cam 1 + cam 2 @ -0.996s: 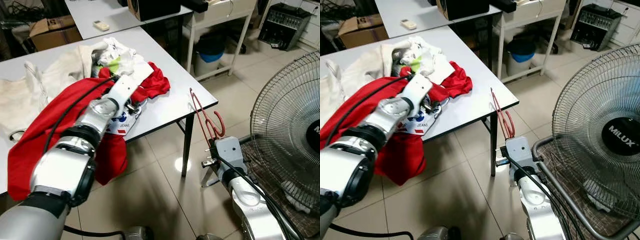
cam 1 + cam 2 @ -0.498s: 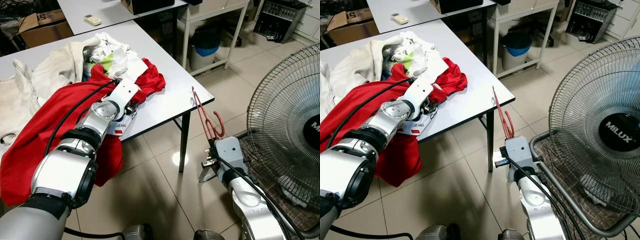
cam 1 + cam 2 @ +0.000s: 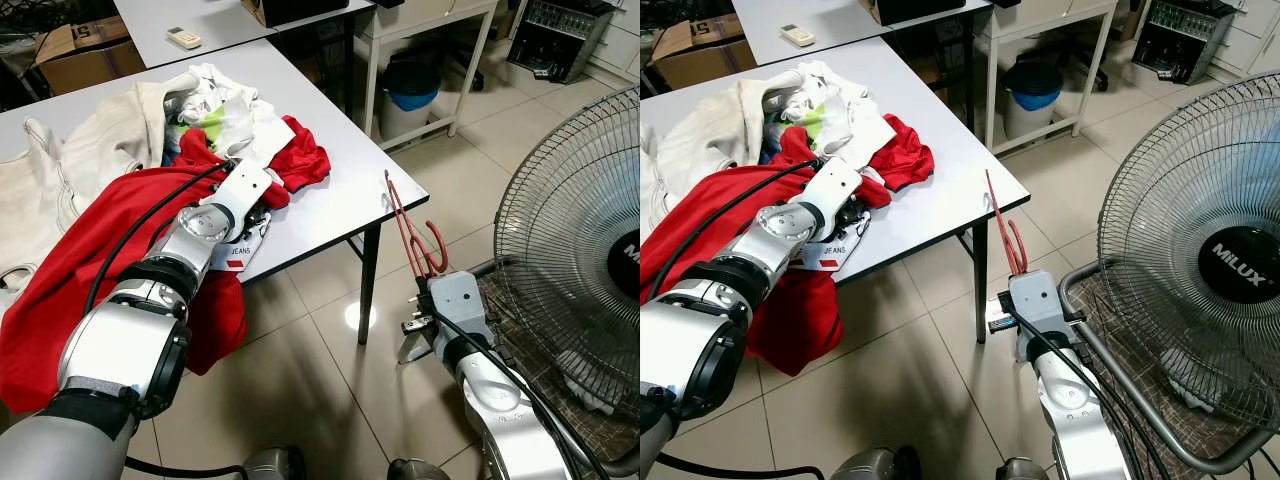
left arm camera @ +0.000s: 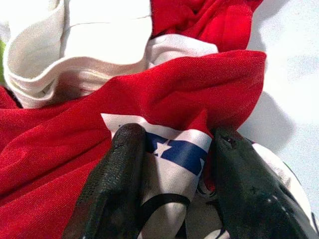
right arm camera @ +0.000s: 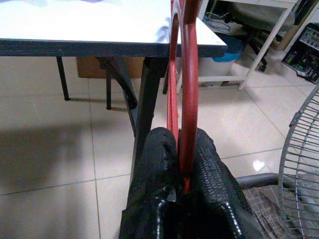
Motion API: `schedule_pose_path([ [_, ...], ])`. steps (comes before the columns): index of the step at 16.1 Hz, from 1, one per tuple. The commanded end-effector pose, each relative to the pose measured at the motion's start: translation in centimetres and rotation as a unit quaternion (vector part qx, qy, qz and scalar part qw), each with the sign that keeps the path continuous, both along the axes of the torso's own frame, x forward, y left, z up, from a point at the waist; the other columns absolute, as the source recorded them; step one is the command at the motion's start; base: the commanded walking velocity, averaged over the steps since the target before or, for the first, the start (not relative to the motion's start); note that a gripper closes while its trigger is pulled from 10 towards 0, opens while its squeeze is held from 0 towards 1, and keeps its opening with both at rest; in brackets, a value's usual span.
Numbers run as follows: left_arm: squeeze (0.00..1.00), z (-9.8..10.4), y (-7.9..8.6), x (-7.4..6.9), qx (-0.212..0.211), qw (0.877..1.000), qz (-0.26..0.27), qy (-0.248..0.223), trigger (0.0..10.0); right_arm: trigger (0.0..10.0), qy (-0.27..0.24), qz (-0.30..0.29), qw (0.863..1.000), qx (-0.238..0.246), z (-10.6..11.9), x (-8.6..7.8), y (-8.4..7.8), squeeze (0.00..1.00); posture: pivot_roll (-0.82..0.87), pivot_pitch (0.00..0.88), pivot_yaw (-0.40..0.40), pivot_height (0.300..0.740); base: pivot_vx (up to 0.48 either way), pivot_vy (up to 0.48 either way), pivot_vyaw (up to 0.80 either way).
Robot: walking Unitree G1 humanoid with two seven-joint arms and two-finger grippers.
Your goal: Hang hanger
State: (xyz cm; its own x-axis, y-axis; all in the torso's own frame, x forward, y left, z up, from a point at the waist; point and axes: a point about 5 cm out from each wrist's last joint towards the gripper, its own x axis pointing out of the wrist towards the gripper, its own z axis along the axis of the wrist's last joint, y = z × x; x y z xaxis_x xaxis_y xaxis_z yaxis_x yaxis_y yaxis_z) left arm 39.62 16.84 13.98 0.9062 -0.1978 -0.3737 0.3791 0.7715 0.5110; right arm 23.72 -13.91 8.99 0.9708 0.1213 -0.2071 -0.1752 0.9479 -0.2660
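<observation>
Two grippers are working at once, one over a cluttered counter (image 3: 330,215). On the left, the left gripper (image 4: 174,164) is pressing into a heap of laundry, its fingers (image 4: 117,172) apart and straddling a fold of printed white fabric (image 4: 172,154) tucked under a red garment (image 3: 90,260); whether they are actually pinching it cannot be told. Beyond the fingertips, cream clothing (image 3: 110,145) is piling up. To the right, off the counter's corner, the right gripper (image 5: 180,149) is holding the red hanger (image 3: 408,232) upright, its fingers clamped together on the wire near the bottom, with the hook (image 3: 437,245) curling just above them. A standing fan (image 3: 580,240) is looming close beside that arm. Hanging it well probably means keeping the clamp firm so the wire doesn't swivel, and steering the hook clear of the counter edge and fan grille.
</observation>
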Motion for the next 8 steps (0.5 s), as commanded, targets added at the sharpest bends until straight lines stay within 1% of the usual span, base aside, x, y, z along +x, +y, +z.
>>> schedule_pose_path([
  [1, 0.0, -0.5, 0.9, -0.3, 0.003, 1.0, 0.014, 0.006, 0.0, 10.0, 0.009, 0.003, 1.0, -0.001, -0.3, -0.2, 0.1, 0.0, -0.04, 0.115, 0.11, 0.74, 0.0, 0.0, 0.0],
  [3, 0.0, -0.1, 1.2, -0.1, -0.008, 1.0, 0.023, -0.012, 0.0, 10.0, 0.007, 0.001, 1.0, -0.001, -0.3, 0.0, 0.1, 0.0, -0.03, 0.102, 0.121, 0.74, 0.0, 0.0, 0.0],
  [4, 0.0, 1.2, 1.1, 0.2, -0.053, 0.997, 0.024, -0.052, 0.0, 10.0, 0.003, -0.003, 1.0, 0.0, -0.2, 0.1, 0.1, 0.0, -0.03, 0.092, 0.132, 0.74, 0.0, 0.0, 0.0],
  [6, 0.0, 2.6, 1.0, 0.5, -0.136, 0.986, 0.025, -0.093, 0.0, 10.0, 0.0, -0.007, 1.0, 0.001, -0.2, 0.3, 0.0, 0.0, -0.03, 0.083, 0.137, 0.74, 0.0, 0.0, 0.0],
  [8, 0.0, 4.4, 1.2, 0.6, -0.235, 0.963, 0.0, -0.134, 0.0, 10.0, -0.009, -0.014, 1.0, 0.005, 0.0, 0.5, -0.1, 0.0, -0.02, 0.063, 0.14, 0.74, 0.0, 0.0, 0.0],
])
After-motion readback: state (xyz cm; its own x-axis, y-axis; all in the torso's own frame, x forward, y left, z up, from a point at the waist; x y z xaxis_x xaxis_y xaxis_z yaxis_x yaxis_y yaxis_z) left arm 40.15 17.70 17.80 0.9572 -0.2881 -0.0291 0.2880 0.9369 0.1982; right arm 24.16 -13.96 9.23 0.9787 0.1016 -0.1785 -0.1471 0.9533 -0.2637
